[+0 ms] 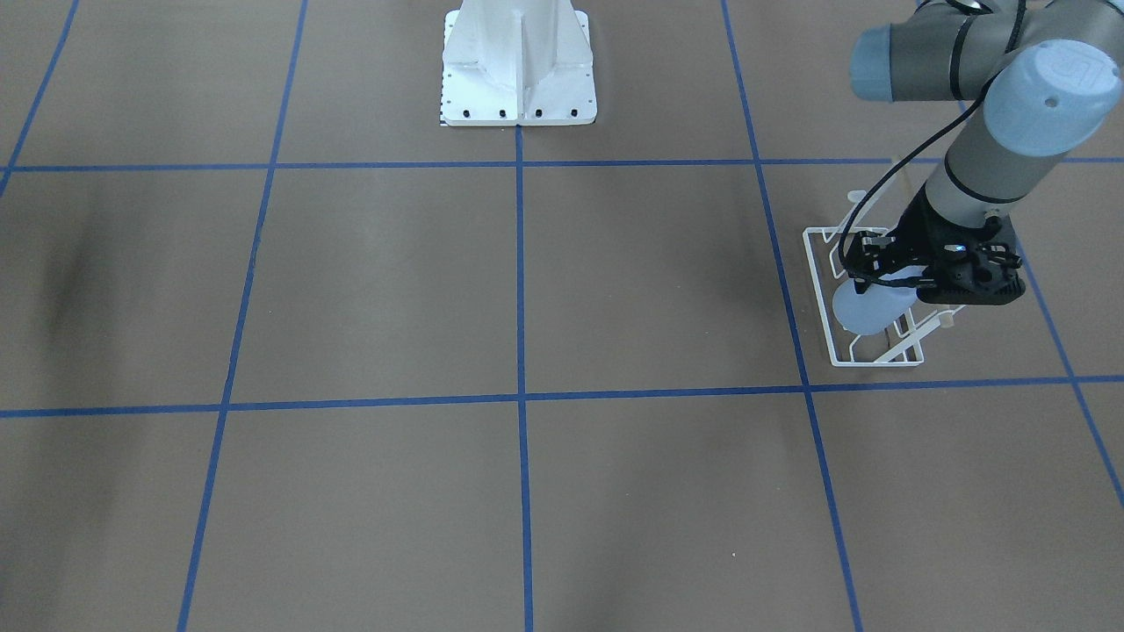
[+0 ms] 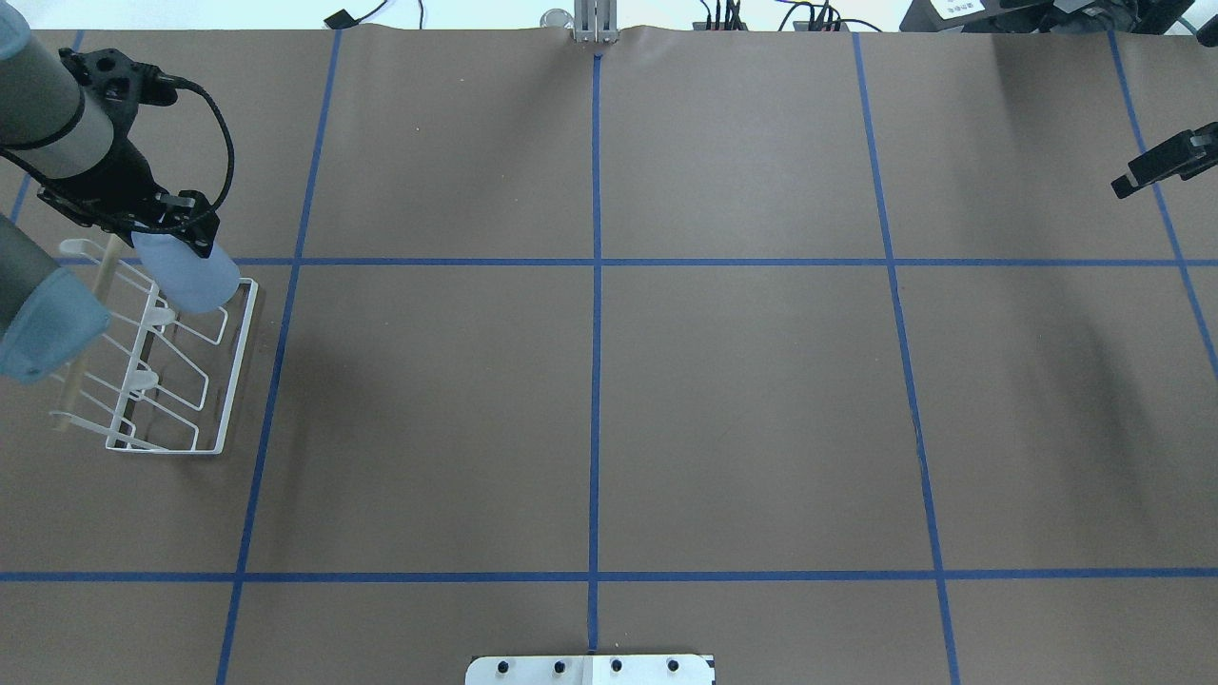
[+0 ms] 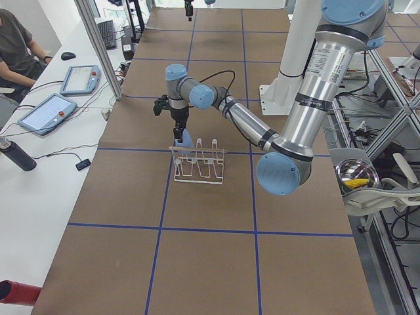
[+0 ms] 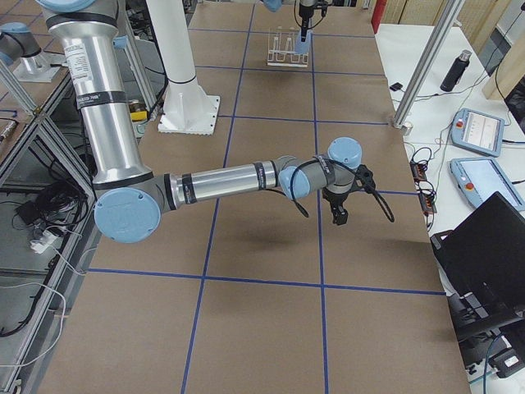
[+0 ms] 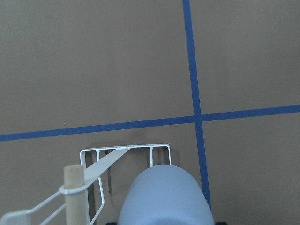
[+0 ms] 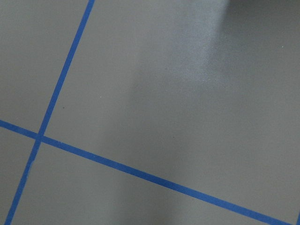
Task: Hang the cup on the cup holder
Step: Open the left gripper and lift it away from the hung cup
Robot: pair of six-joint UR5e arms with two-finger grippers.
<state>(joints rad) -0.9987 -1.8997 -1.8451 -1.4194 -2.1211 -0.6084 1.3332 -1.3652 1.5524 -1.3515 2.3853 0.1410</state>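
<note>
Cup holder [image 2: 238, 366]: white wire rack, slanted prongs [image 2: 143, 381], pale wooden dowel [image 5: 74, 187], left edge of overhead view. Pale blue smooth plastic tumbler [image 2: 190, 276] tilted over rack's upper end, pinched by left gripper [image 2: 179, 238]; on a prong yet? can't tell. Prob. best: follow prong's slant, release only once seated. Right gripper [image 2: 1163, 164], right edge: jaw state can't tell.
</note>
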